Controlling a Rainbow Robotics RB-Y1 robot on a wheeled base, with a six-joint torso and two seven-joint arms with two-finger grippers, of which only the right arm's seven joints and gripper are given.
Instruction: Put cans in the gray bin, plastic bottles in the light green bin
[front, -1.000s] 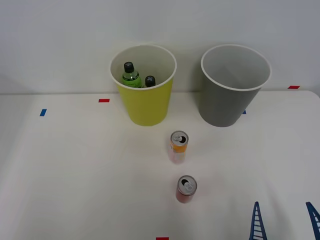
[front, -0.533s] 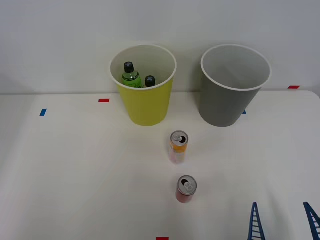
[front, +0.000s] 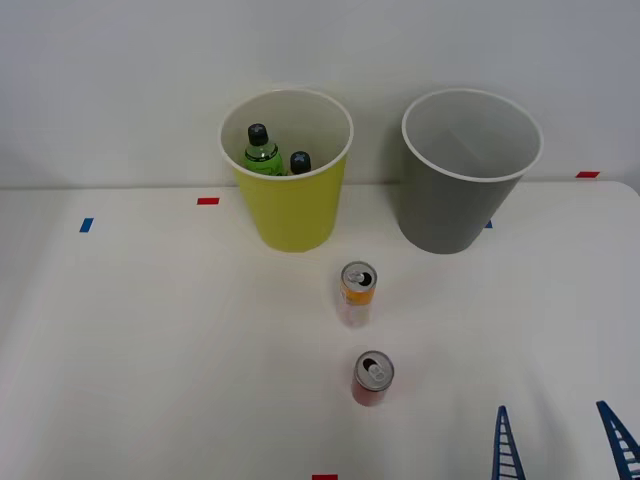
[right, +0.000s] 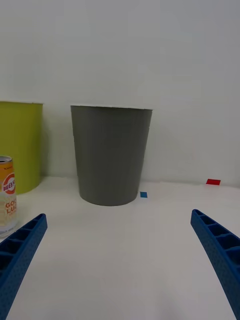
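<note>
In the front view, the light green bin (front: 287, 190) and the gray bin (front: 468, 175) are seen standing side by side at the far edge of the table (front: 150, 340), well apart from each other; two plastic bottles are held upright inside the light green bin, the green bottle (front: 261, 150) and a second black-capped bottle (front: 300, 163) just beside it, caps pointing up; that half of the sorting is judged done. The gray bin is seen empty, so the cans remain to be moved; the orange-and-pale can (front: 357, 293) stands upright on the table in front of the gap between the bins, and the red can (front: 372, 378) stands upright nearer the robot, almost in line with it; both long axes are vertical, pull-tab tops up. The right gripper (front: 563, 443) is seen at the near right corner, its blue fingers spread wide and holding nothing; it lies to the right of the red can, apart from it.

In the right wrist view, the gray bin (right: 111, 154) is faced squarely, rim up; the light green bin (right: 19, 145) is seen at its side; the orange-and-pale can (right: 6, 195) stands upright beside one finger of the right gripper (right: 120, 260), outside the released fingers; no can is yet enclosed.
</note>
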